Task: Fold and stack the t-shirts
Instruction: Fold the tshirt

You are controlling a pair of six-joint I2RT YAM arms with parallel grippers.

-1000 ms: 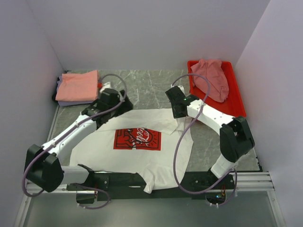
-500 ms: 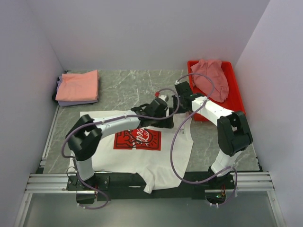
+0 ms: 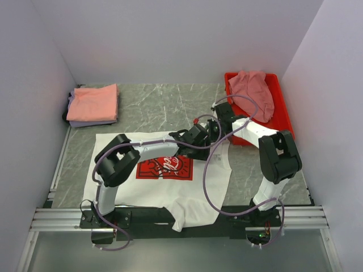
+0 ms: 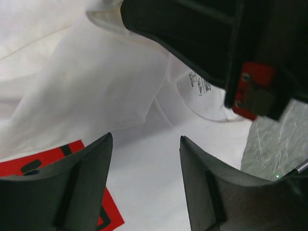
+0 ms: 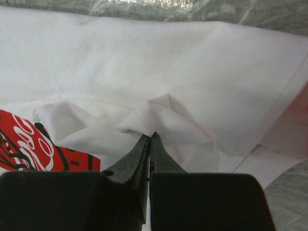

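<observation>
A white t-shirt (image 3: 130, 187) lies spread face-up across the middle of the marbled bench (image 3: 170, 102), its red rectangular print (image 3: 164, 167) near the centre and a sleeve reaching the arm bases at the near edge. Both arms meet over the shirt's far right part, close to the collar. The right end effector (image 5: 151, 137) has its two fingers pressed together, and a small peak of the white cloth is pinched at their tips, so the fabric puckers around that point. The left end effector (image 4: 144, 178) hovers just beside it with its fingers (image 4: 82, 187) partly apart; only flat white cloth shows between them, and they grip nothing. In the left wrist view the neck opening with its printed label (image 4: 197, 84) lies just beyond those fingers, under the dark body of the other arm. At the far left corner a folded salmon-orange t-shirt (image 3: 93, 102) sits on top of a lavender one (image 3: 85, 122). At the far right a dusty-pink t-shirt (image 3: 252, 90) lies crumpled in a red tray (image 3: 283, 122).
</observation>
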